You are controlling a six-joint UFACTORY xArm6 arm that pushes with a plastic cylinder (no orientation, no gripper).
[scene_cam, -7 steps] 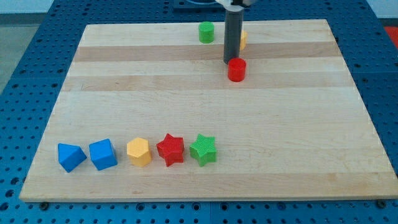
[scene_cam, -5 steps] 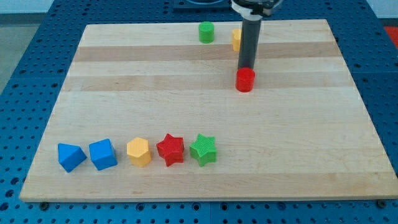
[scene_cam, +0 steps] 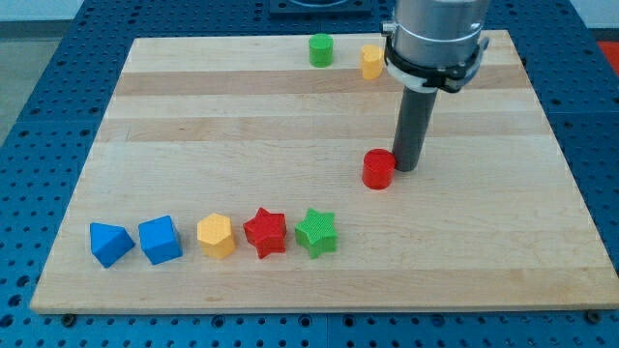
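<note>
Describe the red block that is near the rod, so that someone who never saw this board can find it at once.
On the wooden board, look a little right of the centre, where the dark rod comes down. The red cylinder stands alone there, just left of my tip and right against it. Unlike the red star in the bottom row, it is round and has no block beside it.

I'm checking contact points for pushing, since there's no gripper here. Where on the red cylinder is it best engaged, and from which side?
No grip is possible, only a push. The red cylinder stands upright, so its curved side wall low down is probably the best contact. My tip is already against its right side in the view. A centred contact suits it best, since a round wall may slip sideways off the rod.
</note>
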